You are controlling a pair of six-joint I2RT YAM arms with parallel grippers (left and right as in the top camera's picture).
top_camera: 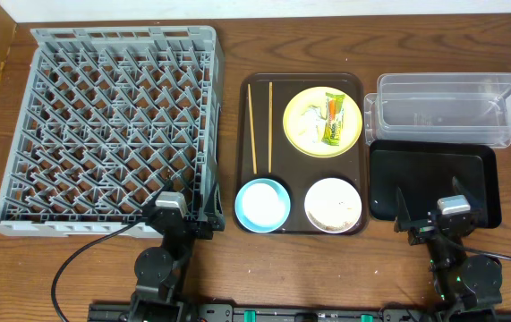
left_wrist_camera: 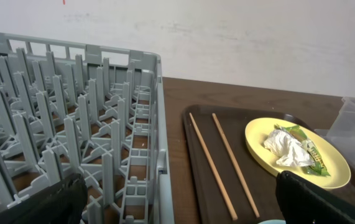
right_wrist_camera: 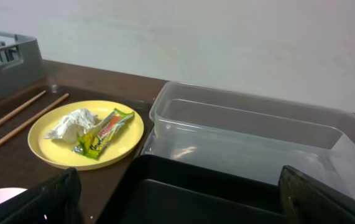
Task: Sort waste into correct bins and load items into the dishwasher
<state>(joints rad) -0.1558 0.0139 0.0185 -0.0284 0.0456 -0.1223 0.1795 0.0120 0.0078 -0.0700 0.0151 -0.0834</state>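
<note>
A yellow plate [top_camera: 322,121] on the brown serving tray [top_camera: 242,152] holds a green-yellow-orange wrapper [top_camera: 333,118] and crumpled white tissue [top_camera: 306,121]; they also show in the right wrist view, wrapper [right_wrist_camera: 106,132] and tissue [right_wrist_camera: 71,123]. Two chopsticks [top_camera: 261,125] lie left of the plate. A light blue bowl [top_camera: 262,205] and a white bowl [top_camera: 333,205] with beige scraps sit at the tray's front. The grey dish rack [top_camera: 116,125] is at left. The clear tub [top_camera: 452,109] and black tray [top_camera: 431,182] are at right. My left gripper [top_camera: 183,219] and right gripper [top_camera: 430,219] are open and empty.
The brown wooden table [top_camera: 228,45] extends behind the rack and tray. A white wall [left_wrist_camera: 227,37] stands at the back. Black cables [top_camera: 76,259] run along the front edge by the arm bases.
</note>
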